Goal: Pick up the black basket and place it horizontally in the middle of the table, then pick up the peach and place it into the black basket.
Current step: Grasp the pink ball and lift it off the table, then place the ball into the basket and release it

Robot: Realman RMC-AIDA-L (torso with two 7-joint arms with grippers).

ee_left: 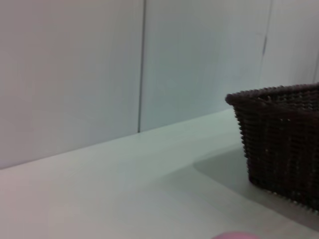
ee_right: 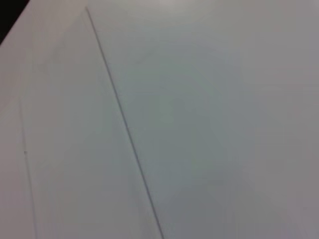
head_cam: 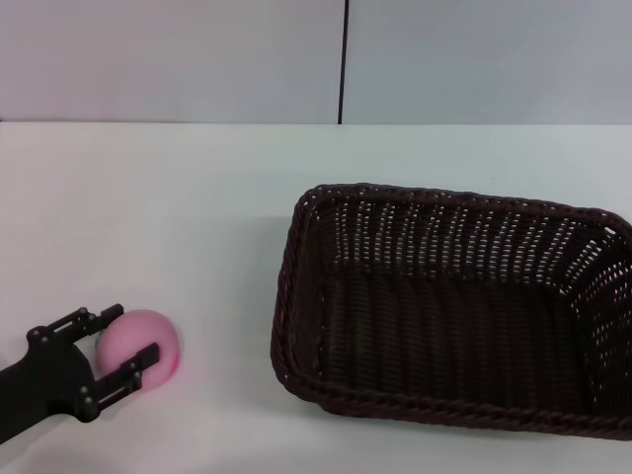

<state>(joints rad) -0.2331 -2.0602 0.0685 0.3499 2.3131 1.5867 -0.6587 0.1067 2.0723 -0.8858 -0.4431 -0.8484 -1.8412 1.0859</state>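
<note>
The black basket lies lengthwise on the white table, right of the middle, and is empty; one corner of it shows in the left wrist view. The pink peach rests on the table at the front left. Only a pink sliver of it shows in the left wrist view. My left gripper is at the peach with its jaws open, one finger on the far side and the other on the near side. My right gripper is out of view.
A pale wall with a dark vertical seam runs behind the table. The right wrist view shows only a plain pale surface with a thin line. Bare tabletop lies between the peach and the basket.
</note>
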